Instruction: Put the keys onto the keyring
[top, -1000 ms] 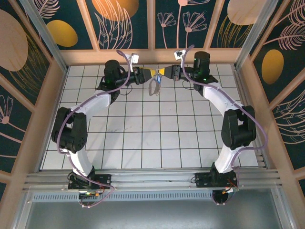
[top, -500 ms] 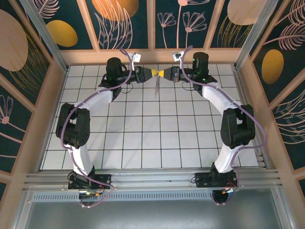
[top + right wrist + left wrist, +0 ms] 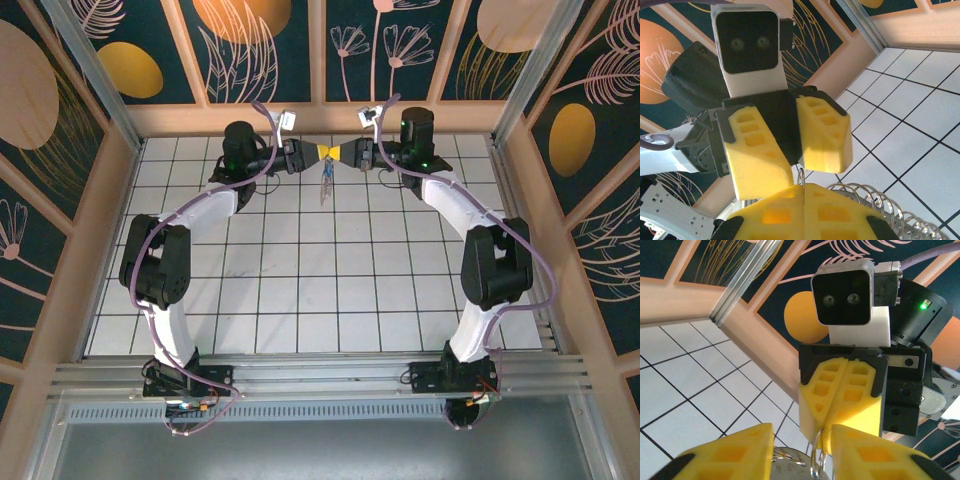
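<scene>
Top view, near to far.
- 2 arm bases at the near rail. Both arms reach across the white tiled tabletop [image 3: 300,290] to its far edge and turn inward.
- Left end effector [image 3: 321,152] and right end effector [image 3: 337,153] meet tip to tip, yellow fingertips touching or nearly so, just in front of the back wall.
- Keyring [image 3: 326,182] hangs straight down from that meeting point as a thin silvery cluster above the far rows of tiles. Its single pieces are too small to separate here.

Left wrist view.
- Own 2 yellow fingers [image 3: 730,452] stand parted, with a metal disc and a wire loop [image 3: 816,464] in the gap. Cannot tell whether the fingers press on them.
- Beyond, the right end effector's fingers are closed flush together, and the wire loop comes out of their seam: gripping the keyring.

Right wrist view.
- Own fingers [image 3: 775,217] closed, seam line only.
- A coiled silvery ring [image 3: 865,197] lies just beside them.
- Behind, the left end effector's 2 fingers splay in a V around a wire.
</scene>
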